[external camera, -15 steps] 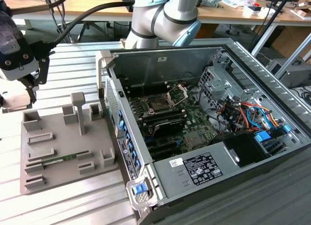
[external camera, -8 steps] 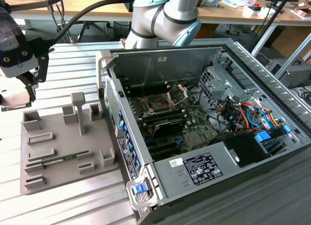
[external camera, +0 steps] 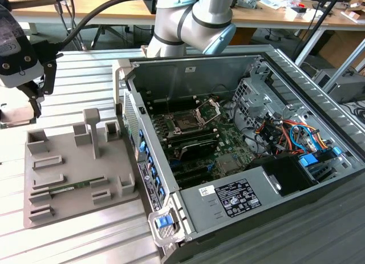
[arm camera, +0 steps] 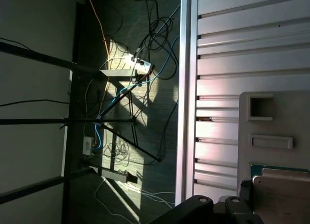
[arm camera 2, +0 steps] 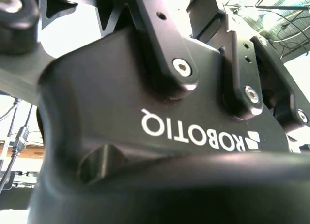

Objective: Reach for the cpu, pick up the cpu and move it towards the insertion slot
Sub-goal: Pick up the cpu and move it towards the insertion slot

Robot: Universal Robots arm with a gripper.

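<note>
In the exterior view my gripper (external camera: pixel 20 109) hangs at the far left, above the slatted table just beyond the far left corner of the grey tray (external camera: pixel 80 210). It is shut on the cpu (external camera: pixel 13 116), a pale flat square held clear of the tray. In the first wrist view the cpu (arm camera: pixel 283 190) shows a silvery-beige face with a green edge, next to my dark fingers (arm camera: pixel 206 206) and over the tray (arm camera: pixel 276 125). The insertion slot (external camera: pixel 185 125), a dark square socket with its metal bracket (external camera: pixel 209 108) hinged up, lies inside the open computer case, well to the exterior view's right of the gripper.
A green memory stick (external camera: pixel 68 189) lies in a tray recess, and upright posts (external camera: pixel 92 127) rise from the tray. The case wall (external camera: pixel 145 161) stands between tray and motherboard. Cables (external camera: pixel 285 133) and a power supply (external camera: pixel 234 198) fill the case's right. Floor cables (arm camera: pixel 131 69) lie past the table edge.
</note>
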